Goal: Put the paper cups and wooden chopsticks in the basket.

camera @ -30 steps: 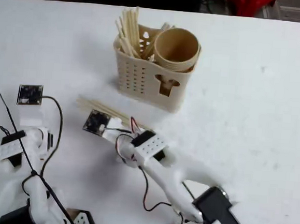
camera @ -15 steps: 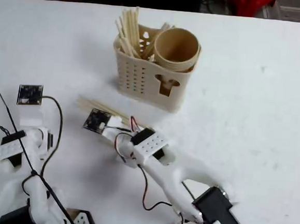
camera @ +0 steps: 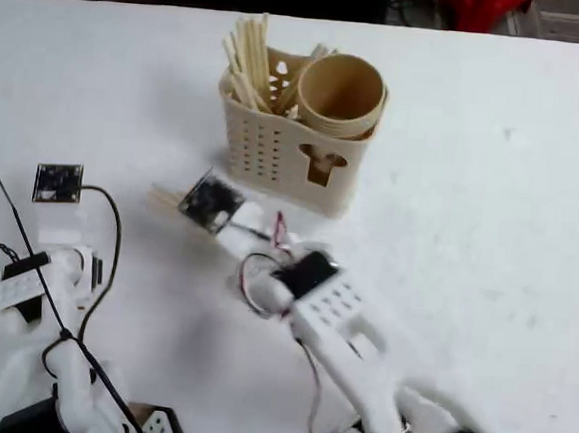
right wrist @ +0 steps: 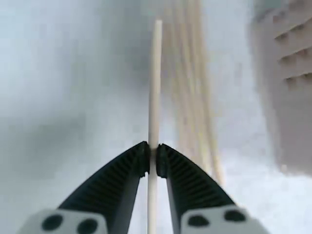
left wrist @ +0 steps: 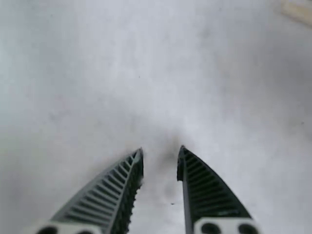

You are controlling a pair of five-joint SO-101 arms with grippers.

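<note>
The white surface (camera: 492, 192) carries a perforated cream basket (camera: 274, 160) near its far middle. Inside the basket, stacked paper cups (camera: 341, 92) sit mouth-up in the right part. A sheaf of standing chopsticks (camera: 244, 57) leans in the left part, tips above the rim.

The high view shows the right arm (camera: 341, 321) stretched toward the basket's front-left corner. There, loose chopsticks (camera: 162, 201) lie flat, their long axis running diagonally from the arm toward the surface's left side.

The right wrist view adds what the arm's camera board hides from above. The right gripper (right wrist: 152, 158) is clamped on a single chopstick (right wrist: 155, 87), which points straight away from it, parallel to the rest of the bundle just beside.

The left gripper (left wrist: 160, 158) hangs over bare surface, its jaws slightly parted with nothing between them.
</note>
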